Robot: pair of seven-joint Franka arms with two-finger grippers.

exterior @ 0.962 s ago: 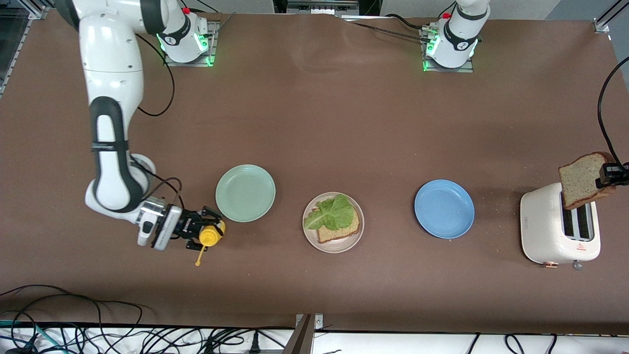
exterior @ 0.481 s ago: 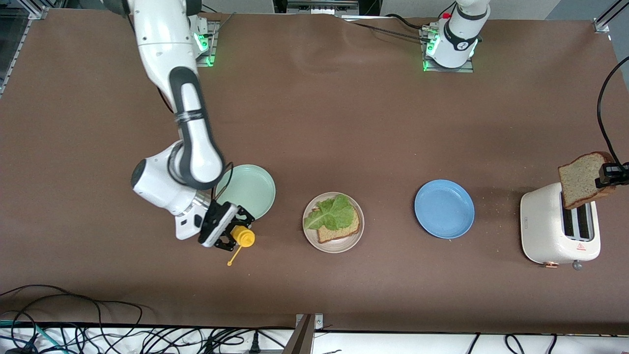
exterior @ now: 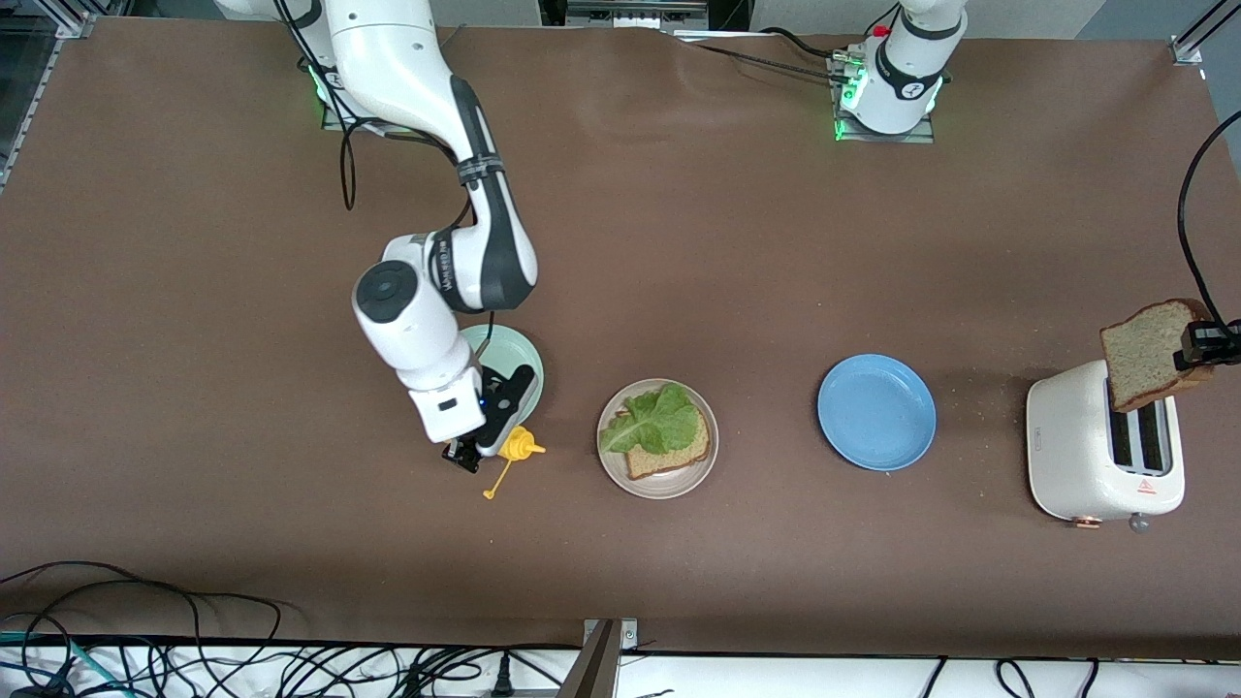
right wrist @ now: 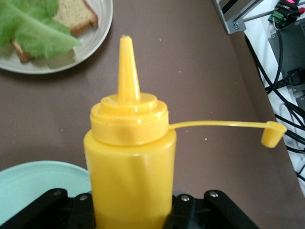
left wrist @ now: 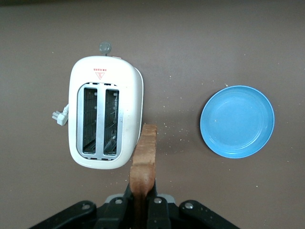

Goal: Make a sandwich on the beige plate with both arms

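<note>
The beige plate [exterior: 658, 479] holds one brown bread slice [exterior: 679, 448] with a green lettuce leaf [exterior: 652, 423] on it; it also shows in the right wrist view [right wrist: 97, 29]. My right gripper [exterior: 490, 448] is shut on a yellow squeeze bottle [exterior: 519, 446], cap hanging open, held tilted with its nozzle toward the beige plate. The bottle fills the right wrist view [right wrist: 128, 167]. My left gripper [exterior: 1202, 344] is shut on a second bread slice [exterior: 1144, 354], held upright over the white toaster [exterior: 1086, 456]. In the left wrist view the slice [left wrist: 144, 162] stands edge-on between the fingers.
A mint-green plate [exterior: 519, 361] lies partly under the right arm. A blue plate [exterior: 876, 411] lies between the beige plate and the toaster, and shows in the left wrist view [left wrist: 237, 121]. Crumbs lie round the toaster. Cables run along the table's near edge.
The right arm has swung from the right arm's end of the table toward the beige plate, carrying the yellow bottle past the mint-green plate. The left gripper and its bread slice have not moved.
</note>
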